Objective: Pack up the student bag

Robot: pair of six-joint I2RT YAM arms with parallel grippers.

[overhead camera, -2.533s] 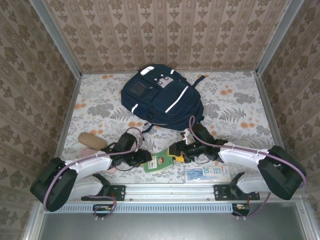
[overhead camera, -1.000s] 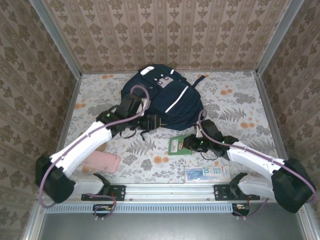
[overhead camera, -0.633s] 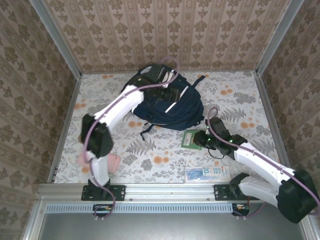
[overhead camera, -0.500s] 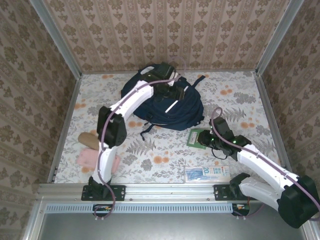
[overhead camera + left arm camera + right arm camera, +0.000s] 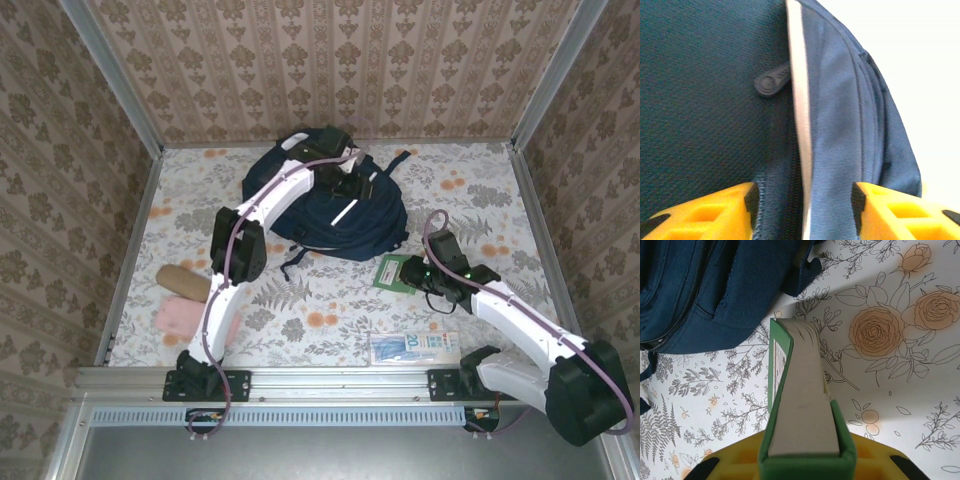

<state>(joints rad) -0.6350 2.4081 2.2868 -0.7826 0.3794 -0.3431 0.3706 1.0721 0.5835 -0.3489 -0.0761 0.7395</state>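
Opening the bag is judged in hand: the left gripper (image 5: 802,200) is spread over the student bag (image 5: 330,205) at the table's (image 5: 480,200) far centre, its fabric by the pale strip to be pinched next, while a green book (image 5: 800,405) is clamped in the right gripper (image 5: 408,272).

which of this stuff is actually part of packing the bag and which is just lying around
In the job: student bag, left gripper over it, green book held by the right gripper.
Lying about: tan object, pink item, blue-and-white packet, all untouched on the table.
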